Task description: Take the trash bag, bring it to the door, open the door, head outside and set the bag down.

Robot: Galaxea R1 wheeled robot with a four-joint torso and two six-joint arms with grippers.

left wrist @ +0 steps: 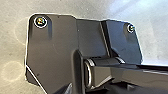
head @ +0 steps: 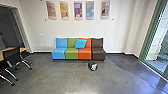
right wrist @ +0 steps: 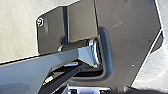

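A small black trash bag [head: 92,66] with something whitish at its top rests on the grey floor in the head view, just in front of the sofa's orange and brown seats. A glass door or window in a green frame [head: 147,42] stands at the right side, with daylight behind it; whether it opens cannot be told. The wrist views show the robot's own dark plate and jointed bar over pale floor, and the state of the grippers cannot be made out there.
Behind the bag, a sofa [head: 71,53] in blue, green, orange and brown stands against the wall, a blue cushion [head: 80,43] on it. At the left are a table [head: 23,49] and dark chairs [head: 12,57] with metal legs, near a dark doorway.
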